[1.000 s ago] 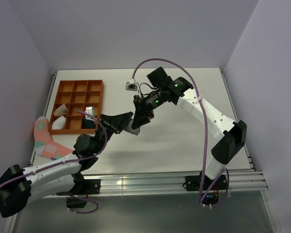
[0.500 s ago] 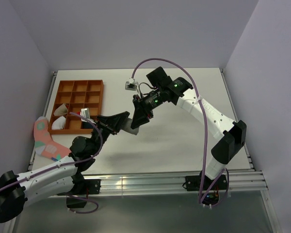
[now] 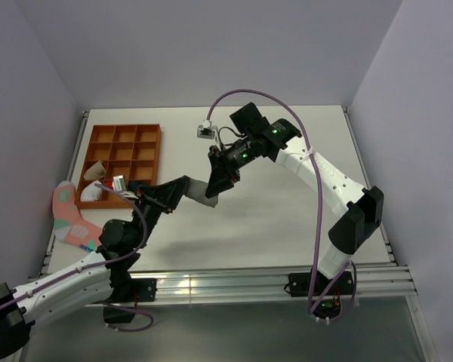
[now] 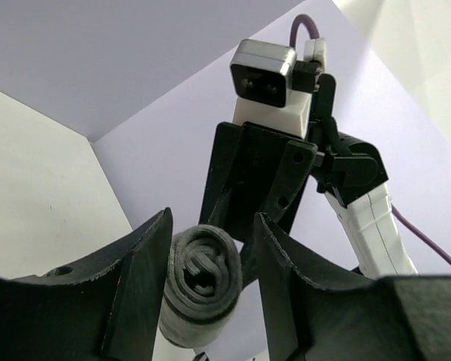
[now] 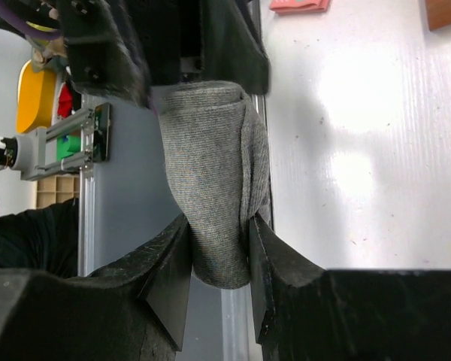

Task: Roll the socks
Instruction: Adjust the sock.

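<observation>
**Sock roll held in mid-air between both arms**

Position, far left: a pink sock [image 3: 70, 219] lies flat at the left edge of the counter [image 3: 287, 219], partly over the rim. Just beside it stands an orange tray [image 3: 124, 134] with open compartments; two pale bundles [image 3: 93, 181] sit in its near-left cells. The left arm [image 3: 75, 275] crosses the tray's near corner and hides what lies there.

Left of centre: the left end effector [image 4: 210, 226] is raised off the counter and points toward the right arm [image 3: 328, 185]. Its jaws stand parted on either side of the grey sock [image 5: 210, 173], which is wound into a tight roll with the spiral end facing the left wrist camera. A narrow gap shows on one side of the roll. The other finger appears to touch it, though the view is too close to confirm contact. No clamping is evident.

Centre: the right end effector [image 3: 214, 188] meets the left one nose to nose above the counter. Its jaws are closed part-way and pinch the same roll near one end, with both fingers [image 5: 165, 278] pressed into the fabric. The roll hangs clear of the counter.
</observation>
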`<move>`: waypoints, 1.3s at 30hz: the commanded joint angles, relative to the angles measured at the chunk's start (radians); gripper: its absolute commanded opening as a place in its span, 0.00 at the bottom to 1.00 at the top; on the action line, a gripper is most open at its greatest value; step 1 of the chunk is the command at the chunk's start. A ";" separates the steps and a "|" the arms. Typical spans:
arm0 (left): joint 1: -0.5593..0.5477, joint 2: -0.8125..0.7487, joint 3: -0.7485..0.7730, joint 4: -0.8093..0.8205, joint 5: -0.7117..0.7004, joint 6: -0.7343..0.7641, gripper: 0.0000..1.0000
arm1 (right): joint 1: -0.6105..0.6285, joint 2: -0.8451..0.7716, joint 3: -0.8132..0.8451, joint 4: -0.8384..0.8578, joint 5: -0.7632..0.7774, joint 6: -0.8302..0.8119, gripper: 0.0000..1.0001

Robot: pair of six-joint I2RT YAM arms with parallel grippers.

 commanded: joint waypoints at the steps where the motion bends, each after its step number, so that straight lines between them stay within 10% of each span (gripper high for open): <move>1: 0.002 -0.059 -0.006 -0.024 -0.028 0.036 0.53 | -0.018 0.014 0.033 -0.001 0.029 0.021 0.00; 39: -0.004 0.047 0.023 0.051 0.035 0.005 0.57 | -0.047 0.040 0.143 0.039 0.116 0.103 0.00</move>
